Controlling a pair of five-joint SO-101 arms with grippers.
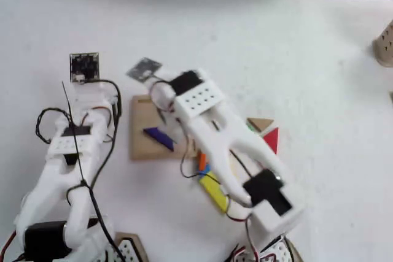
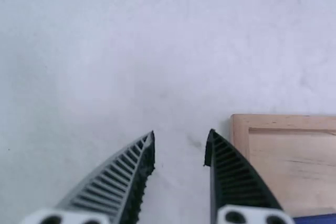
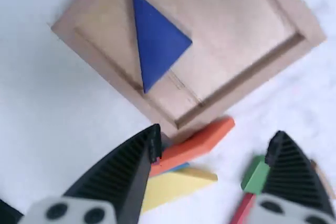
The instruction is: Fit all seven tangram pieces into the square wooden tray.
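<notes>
Right end effector point(image 3: 215, 137) spread wide, above the tray point(image 3: 252, 77) edge, arm stretched across the tray. Blue triangle point(image 3: 157, 40) inside the tray. Orange piece point(image 3: 197, 140), yellow piece point(image 3: 173, 182) and green piece point(image 3: 255, 174) just outside the tray, partly hidden. Left end effector point(image 2: 181, 137) spread, over the surface point(image 2: 105, 51) beside a tray corner.

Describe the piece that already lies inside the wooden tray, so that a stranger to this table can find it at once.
Find the square wooden tray near the middle of the white table. On its recessed floor lies one flat blue triangle. It is the only piece inside the rim; the orange piece, yellow piece and green piece lie outside it.
</notes>
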